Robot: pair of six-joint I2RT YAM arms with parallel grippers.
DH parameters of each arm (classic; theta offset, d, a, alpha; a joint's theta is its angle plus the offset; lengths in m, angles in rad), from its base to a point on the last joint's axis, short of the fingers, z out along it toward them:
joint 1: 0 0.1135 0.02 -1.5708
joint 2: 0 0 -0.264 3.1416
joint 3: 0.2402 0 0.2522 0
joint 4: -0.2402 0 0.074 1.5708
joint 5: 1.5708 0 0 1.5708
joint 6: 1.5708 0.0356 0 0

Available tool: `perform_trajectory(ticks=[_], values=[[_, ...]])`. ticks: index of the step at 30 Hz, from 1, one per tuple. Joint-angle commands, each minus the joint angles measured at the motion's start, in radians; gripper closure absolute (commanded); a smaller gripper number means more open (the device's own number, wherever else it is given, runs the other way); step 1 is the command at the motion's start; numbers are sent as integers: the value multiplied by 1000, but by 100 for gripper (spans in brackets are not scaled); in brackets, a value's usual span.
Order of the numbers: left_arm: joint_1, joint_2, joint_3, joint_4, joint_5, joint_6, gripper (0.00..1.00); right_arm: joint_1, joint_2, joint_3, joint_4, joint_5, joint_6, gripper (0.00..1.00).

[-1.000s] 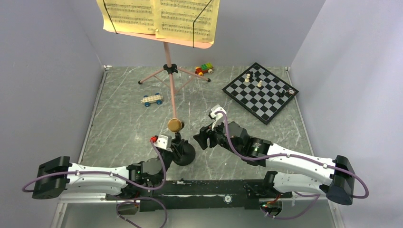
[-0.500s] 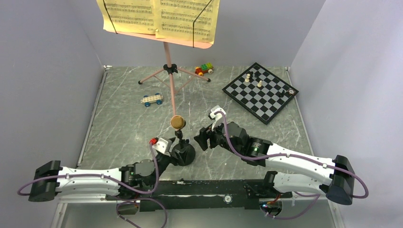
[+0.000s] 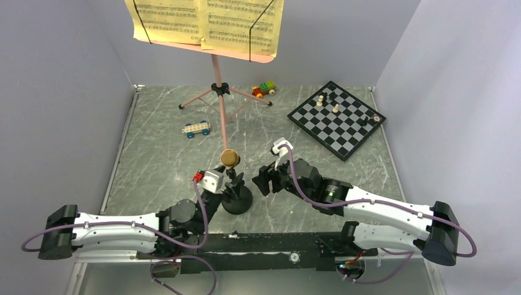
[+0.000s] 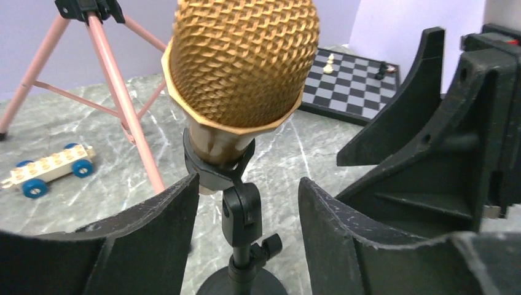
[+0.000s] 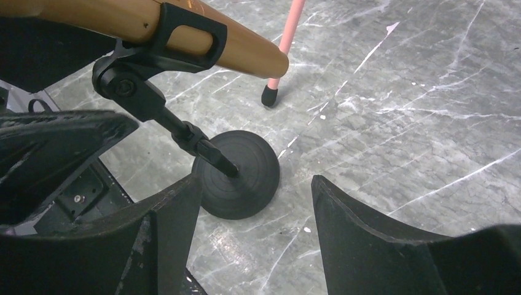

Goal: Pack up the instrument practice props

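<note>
Your left end effector (image 4: 249, 182) stands wide, straddling the neck of the black mic stand (image 4: 241, 212) without touching it, just below the gold-brown microphone (image 4: 242, 61). Your right end effector (image 5: 255, 181) is wide too, empty, facing the stand's round base on the counter (image 5: 399, 123).

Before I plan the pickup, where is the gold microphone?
Top view: the gold microphone sits clipped on its black mic stand, centre near edge, between the left hand and right hand.
</note>
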Motion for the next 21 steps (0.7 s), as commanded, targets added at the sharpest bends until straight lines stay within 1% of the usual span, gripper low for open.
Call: perform_trajectory(ticks=[1, 6, 9, 12, 18, 21], values=[[22, 73, 73, 28, -44, 34, 41, -3, -35, -6, 15, 21, 12, 30], [39, 100, 74, 51, -46, 25, 64, -2, -56, -26, 33, 0, 9, 30], [41, 134, 73, 87, -39, 59, 81, -2, -58, -31, 37, -10, 4, 30], [41, 156, 58, 85, -22, 54, 99, -3, -59, -40, 55, -31, -14, 30], [41, 147, -72, 134, 32, -12, 100, -1, -64, -99, 172, -54, -62, 29], [41, 133, -108, 104, 50, -78, 100, -1, -89, -153, 286, -42, -99, 27]])
